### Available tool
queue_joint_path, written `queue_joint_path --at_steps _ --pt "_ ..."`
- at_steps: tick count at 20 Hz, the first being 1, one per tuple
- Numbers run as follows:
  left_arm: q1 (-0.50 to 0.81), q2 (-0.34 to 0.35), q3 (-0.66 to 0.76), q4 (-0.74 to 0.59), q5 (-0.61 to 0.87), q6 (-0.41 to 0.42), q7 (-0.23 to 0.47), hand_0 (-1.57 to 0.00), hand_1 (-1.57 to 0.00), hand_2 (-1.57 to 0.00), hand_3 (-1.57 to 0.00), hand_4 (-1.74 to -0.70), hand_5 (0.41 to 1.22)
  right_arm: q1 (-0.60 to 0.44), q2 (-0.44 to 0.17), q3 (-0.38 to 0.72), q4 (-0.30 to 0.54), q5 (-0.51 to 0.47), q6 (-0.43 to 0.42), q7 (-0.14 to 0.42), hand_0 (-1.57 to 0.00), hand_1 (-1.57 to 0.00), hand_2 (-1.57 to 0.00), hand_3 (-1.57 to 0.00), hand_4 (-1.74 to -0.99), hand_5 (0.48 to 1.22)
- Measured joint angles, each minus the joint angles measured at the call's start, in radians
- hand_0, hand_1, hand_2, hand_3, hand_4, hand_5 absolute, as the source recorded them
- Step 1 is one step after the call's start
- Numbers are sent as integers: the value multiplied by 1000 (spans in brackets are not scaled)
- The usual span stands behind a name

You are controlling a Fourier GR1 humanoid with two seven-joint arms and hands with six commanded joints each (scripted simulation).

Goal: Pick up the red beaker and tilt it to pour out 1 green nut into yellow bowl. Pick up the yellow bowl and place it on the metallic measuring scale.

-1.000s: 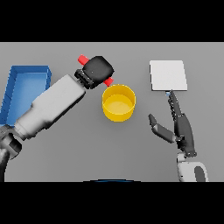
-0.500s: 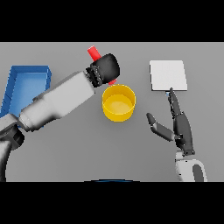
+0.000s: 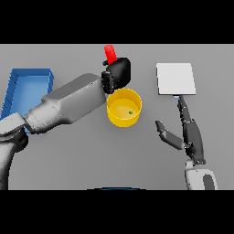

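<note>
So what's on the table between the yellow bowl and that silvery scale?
Nothing: in the head view, only bare grey table separates the yellow bowl from the scale.

Light was even and soft across the grey table, with no hard shadows and no glare. The metallic measuring scale at upper right read as the brightest patch, flat and pale. The left hand was nearly black, its detail lost. The yellow bowl showed slightly darker shading on its outer wall. Edges looked mildly soft throughout, without distortion.
</note>
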Motion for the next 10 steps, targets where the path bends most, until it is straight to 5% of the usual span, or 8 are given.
queue_joint_path --at_steps 6,10 --pt "-208 30 5 62 -47 27 -84 -1571 -1571 -1571 -1571 -1727 1221 -23 14 13 -5 26 -20 17 1 1 1 1 -1133 557" --pt "-319 86 138 187 13 65 -54 -1571 -1571 -1571 -1571 -1722 1221 -21 8 7 8 9 -6 -2 1 1 1 1 -1117 554"
